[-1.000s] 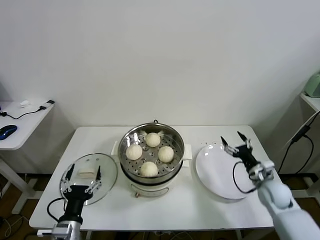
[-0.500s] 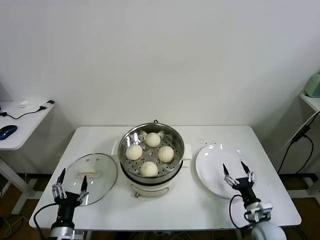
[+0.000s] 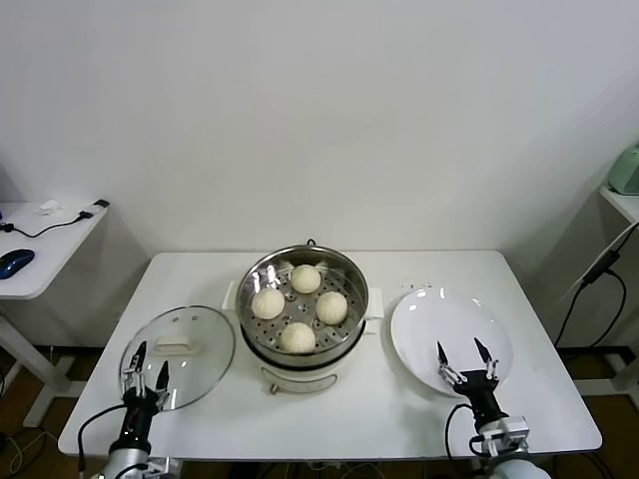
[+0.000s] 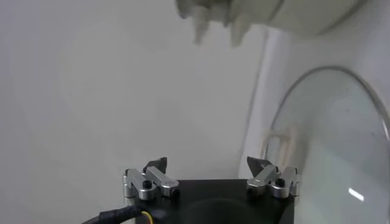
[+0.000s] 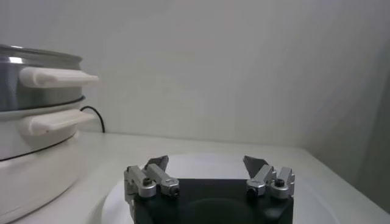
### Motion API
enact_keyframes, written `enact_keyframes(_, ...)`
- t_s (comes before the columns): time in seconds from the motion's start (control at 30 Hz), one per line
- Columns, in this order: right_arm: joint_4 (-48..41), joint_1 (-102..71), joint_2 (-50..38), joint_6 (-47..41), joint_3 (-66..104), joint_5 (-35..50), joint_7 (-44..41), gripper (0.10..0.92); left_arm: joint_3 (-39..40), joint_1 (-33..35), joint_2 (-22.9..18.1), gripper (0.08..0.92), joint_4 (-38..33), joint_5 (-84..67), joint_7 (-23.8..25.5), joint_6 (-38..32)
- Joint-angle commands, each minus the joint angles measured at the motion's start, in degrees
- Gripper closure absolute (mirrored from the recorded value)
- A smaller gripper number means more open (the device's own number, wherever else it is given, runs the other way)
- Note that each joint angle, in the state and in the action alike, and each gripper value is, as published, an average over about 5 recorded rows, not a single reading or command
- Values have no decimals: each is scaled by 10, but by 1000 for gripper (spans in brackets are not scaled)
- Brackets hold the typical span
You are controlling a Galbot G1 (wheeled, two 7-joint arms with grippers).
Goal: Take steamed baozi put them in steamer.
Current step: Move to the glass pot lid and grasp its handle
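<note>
Place: a plain lab or office room set up as a test station.
Walls: bare white, undecorated.
Work surface: white table (image 3: 419, 399) on thin legs.
Side desk: white desk (image 3: 40, 249) with a blue computer mouse (image 3: 15, 262) and a cable (image 3: 60, 222).
Right edge: loose black cables (image 3: 589, 289).

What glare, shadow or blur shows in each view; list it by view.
Head view: even light, bright glints on the plate rim and glass lid, soft shadows under the steamer. Left wrist view: the lid looms large, soft and washed out. Right wrist view: the steamer is slightly soft, with mild sheen.
</note>
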Motion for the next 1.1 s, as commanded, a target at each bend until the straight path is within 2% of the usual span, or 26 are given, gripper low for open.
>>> enact_keyframes(0.03,18,-13,12,-22,-6,-24,23,203,1,-35,8,177,68,76,-19,13)
enact_keyframes(0.37,30,-23,16,-27,0,-30,28,203,12,-95,25,177,129,77,-14,15)
enact_keyframes(0.93,33,-28,27,-32,0,-49,29,203,32,-152,38,177,173,68,-3,15)
enact_keyframes(1.03,31,-27,31,-33,-2,-52,29,203,33,-152,40,208,174,64,-3,16)
enact_keyframes(1.1,31,-26,33,-33,-3,-55,28,202,33,-150,40,260,174,62,-3,17)
